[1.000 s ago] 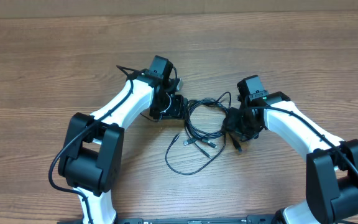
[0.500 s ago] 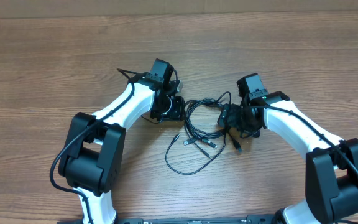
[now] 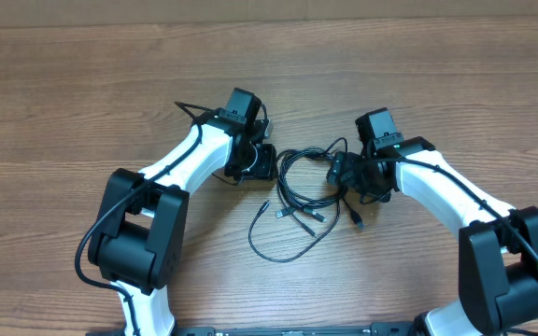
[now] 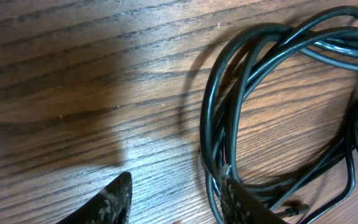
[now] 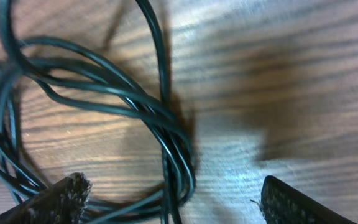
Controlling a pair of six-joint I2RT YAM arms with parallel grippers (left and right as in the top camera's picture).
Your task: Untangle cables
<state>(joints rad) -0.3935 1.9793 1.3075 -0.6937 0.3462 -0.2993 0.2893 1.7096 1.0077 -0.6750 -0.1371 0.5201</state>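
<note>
Nearest the robot's bases, the cables (image 3: pixel 284 187) trail a slack loop, and a few silver-tipped plugs (image 3: pixel 292 214) lie roughly crosswise just beyond it. The whole tangle runs diagonally from near left to far right. The cords are thin, black and glossy, gathered flat on the table (image 3: pixel 82 93) into a rough coil between the two tools. The left gripper (image 3: pixel 261 161) is partly open, with one finger (image 4: pixel 241 202) touching the coil's edge and nothing clamped. The right gripper (image 3: pixel 342 174) is spread wide over the strands (image 5: pixel 178 152), gripping nothing. The left arm (image 3: pixel 190 154) and right arm (image 3: pixel 437 191) both angle inward, wrists tipped down.
</note>
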